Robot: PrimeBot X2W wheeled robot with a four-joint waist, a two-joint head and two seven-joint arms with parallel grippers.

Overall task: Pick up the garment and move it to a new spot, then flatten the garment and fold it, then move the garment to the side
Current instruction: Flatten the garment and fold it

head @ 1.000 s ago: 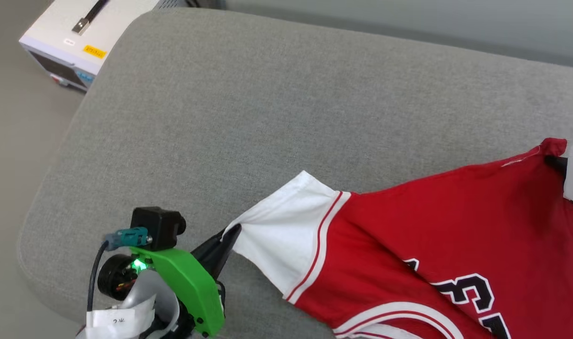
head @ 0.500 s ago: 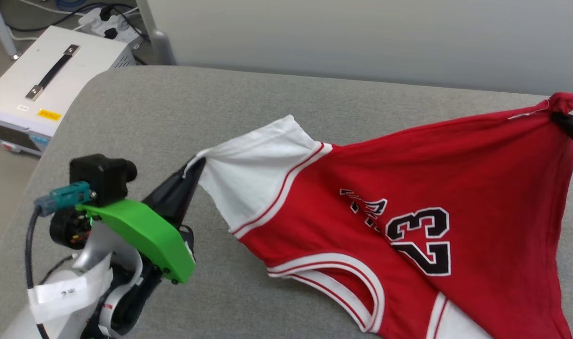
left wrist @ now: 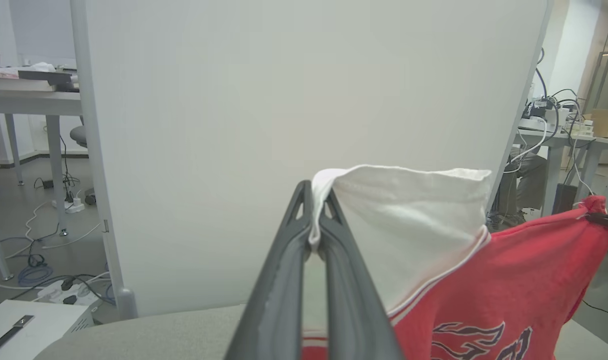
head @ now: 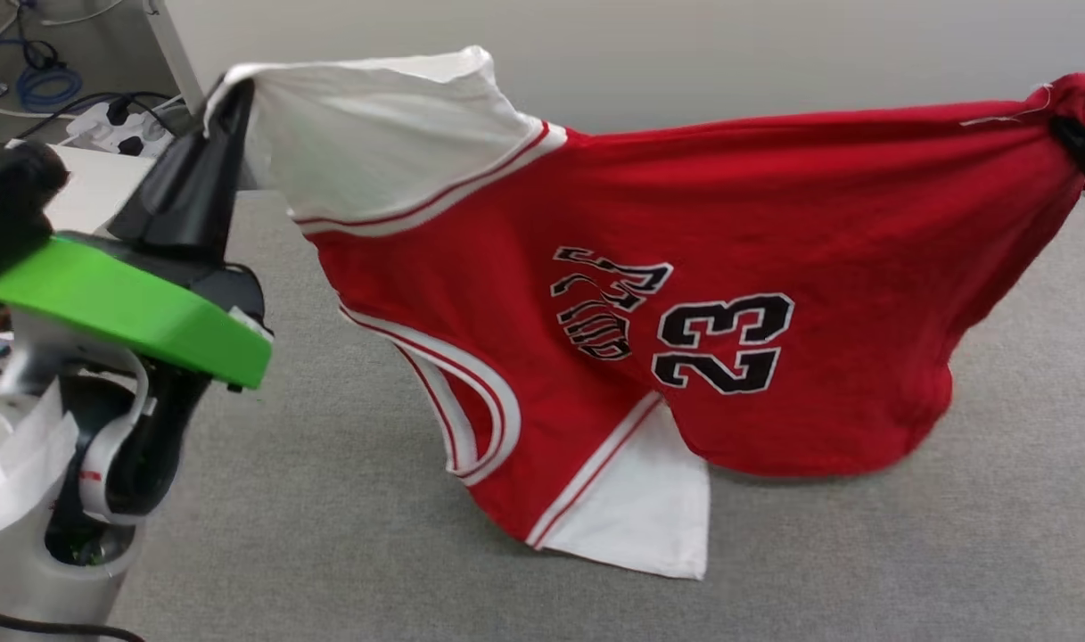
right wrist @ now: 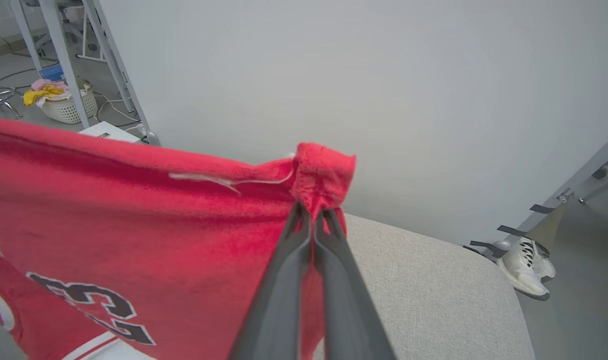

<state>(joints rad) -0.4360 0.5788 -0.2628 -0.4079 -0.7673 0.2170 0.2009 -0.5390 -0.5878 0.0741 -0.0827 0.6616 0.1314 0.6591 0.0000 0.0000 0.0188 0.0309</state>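
Note:
The garment (head: 685,223), a red jersey with white sleeves and a black 23, hangs stretched sideways between my two grippers above the grey cushion (head: 328,499). My left gripper (head: 230,94) is shut on the edge of a white sleeve (left wrist: 408,220) at the upper left; the left wrist view shows the cloth pinched at the left gripper's tips (left wrist: 313,200). At the far right, my right gripper (head: 1064,129) is shut on a bunched red corner (right wrist: 323,175). The lower white sleeve (head: 640,508) droops onto the cushion.
A pale partition wall (head: 685,53) stands just behind the cushion. A white box with a handle (left wrist: 19,325) and cables (head: 43,85) lie on the floor at the left. A laundry basket (right wrist: 66,102) and a person's shoe (right wrist: 526,267) are on the floor farther off.
Both grippers have lifted the garment off the cushion, so it now hangs spread in the air. The head camera has tilted up, bringing the wall into view.

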